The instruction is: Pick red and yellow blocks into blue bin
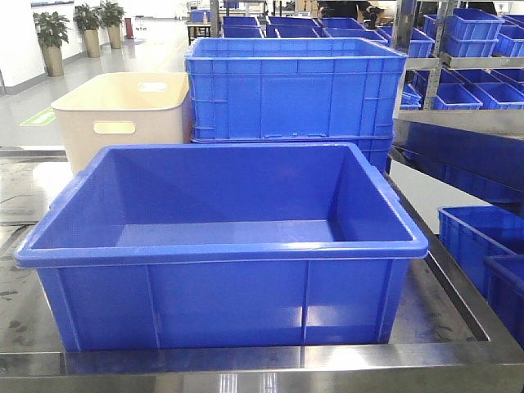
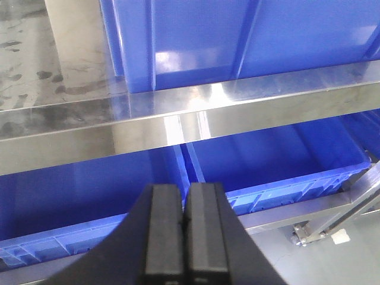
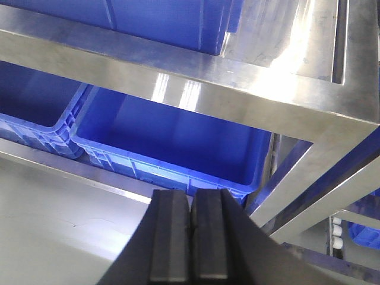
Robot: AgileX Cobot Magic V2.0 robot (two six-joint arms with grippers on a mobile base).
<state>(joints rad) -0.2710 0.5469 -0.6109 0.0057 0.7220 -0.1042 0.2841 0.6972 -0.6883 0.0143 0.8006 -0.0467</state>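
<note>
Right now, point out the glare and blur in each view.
Front view: soft sheen on the large blue plastic bin, sharp. Left wrist view: bright glare on the steel table edge; closed left gripper blurred. Right wrist view: glare on steel frame.

1. The place is a warehouse or factory floor, an industrial hall rather than a home or office.
2. Metal shelving [image 1: 458, 61] at the right carries rows of straight-walled blue crates [image 1: 471, 29], and more of them stand stacked in the background [image 1: 291, 86].
3. A stainless-steel work table [image 1: 246, 364] with a welded frame holds the large blue bin [image 1: 221, 303] and a beige tub [image 1: 123, 115].
4. The polished grey floor [image 1: 151, 45] runs far back, with potted plants [image 1: 53, 37] lined along a wall.
</note>
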